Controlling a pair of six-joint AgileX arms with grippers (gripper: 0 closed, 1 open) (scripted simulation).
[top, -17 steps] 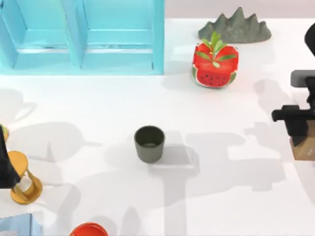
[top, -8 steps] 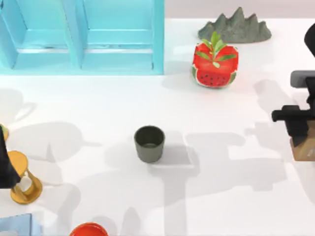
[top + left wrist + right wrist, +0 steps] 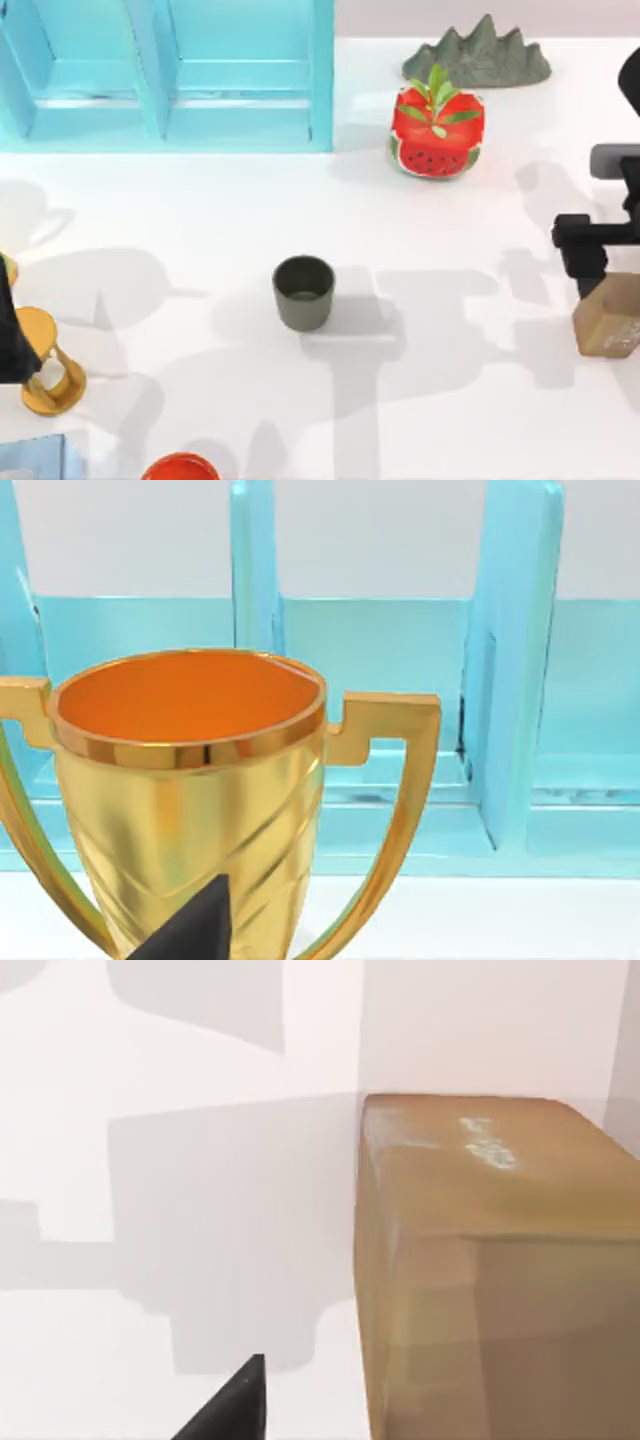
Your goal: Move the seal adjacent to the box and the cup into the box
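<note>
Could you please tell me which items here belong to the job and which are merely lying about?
Job: seal under the right claw; cup; blue box.

Lying about: gold trophy, hourglass stand, watermelon, grey rock, red-orange disc.

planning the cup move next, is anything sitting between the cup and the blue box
Nothing visible does. The cup stands alone mid-table, with bare white table between it and the blue box at the back left. The watermelon planter sits off to the right of that path. The seal is at the table's right edge.
</note>
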